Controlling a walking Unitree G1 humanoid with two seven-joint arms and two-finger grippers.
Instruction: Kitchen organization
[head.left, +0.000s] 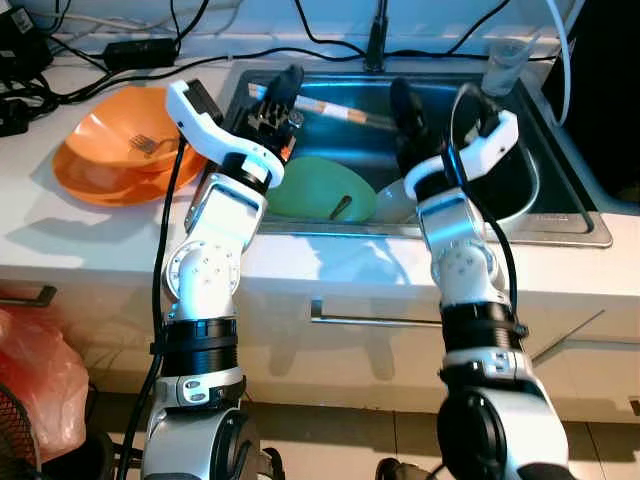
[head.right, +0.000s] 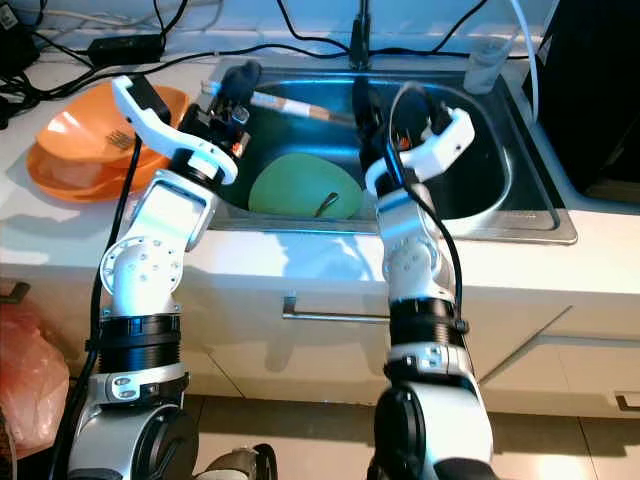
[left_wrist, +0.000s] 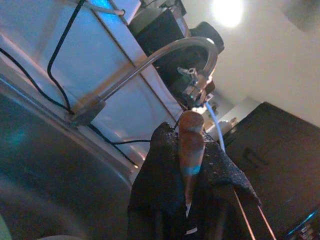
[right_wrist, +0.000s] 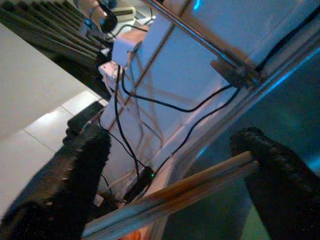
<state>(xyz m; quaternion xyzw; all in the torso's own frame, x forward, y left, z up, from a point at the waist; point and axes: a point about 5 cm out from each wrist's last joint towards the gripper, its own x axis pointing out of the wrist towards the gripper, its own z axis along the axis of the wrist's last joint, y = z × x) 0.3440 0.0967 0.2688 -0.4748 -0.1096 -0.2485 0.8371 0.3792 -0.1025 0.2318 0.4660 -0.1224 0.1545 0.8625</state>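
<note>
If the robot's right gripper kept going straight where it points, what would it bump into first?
Probably the wooden chopsticks: they lie across the gap between the right gripper's open fingers. Behind them stands the sink wall. Depth is unclear.

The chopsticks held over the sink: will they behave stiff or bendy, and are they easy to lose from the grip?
The chopsticks look like thin straight wood, so probably stiff and light. The left end effector pinches them only at one end, so they may pivot or slip. The right end effector is open around them, giving no support.

Home kitchen: steel sink set in white counter, curved faucet beyond the jaws, drawer handle below, orange bowls aside.
</note>
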